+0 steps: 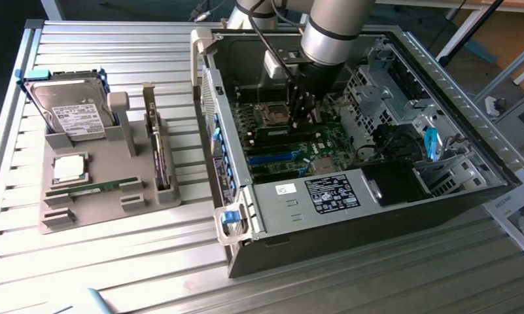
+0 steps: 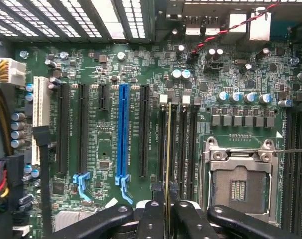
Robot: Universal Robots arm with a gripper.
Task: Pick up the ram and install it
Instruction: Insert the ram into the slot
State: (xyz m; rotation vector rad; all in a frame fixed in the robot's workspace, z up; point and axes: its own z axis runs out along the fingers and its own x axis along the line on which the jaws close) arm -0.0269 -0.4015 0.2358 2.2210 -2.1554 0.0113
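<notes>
A ribbed metal table fills the exterior view. Beyond its far edge, at the upper right of the frame, there is dark flooring and an orange-brown wooden surface, with pale metal bars. A printed sheet lies at the frame's right edge.

On the exterior view's left, a grey holder tray sits on the table. A silver hard drive leans in its far bay and a square processor chip lies flat below it. A spare green stick rests in a groove near the tray's middle, and a dark card stands upright along its right side.

The open computer case lies on its side at centre and right, its green motherboard facing up. The arm comes down from the top of the frame into the case.

The gripper hangs over the board. In the wrist view its black fingers are clamped on the ram, which shows edge-on as a thin strip. The ram runs in line with the black memory slots, between the long blue slot and the empty processor socket. I cannot tell whether it is seated in a slot.
</notes>
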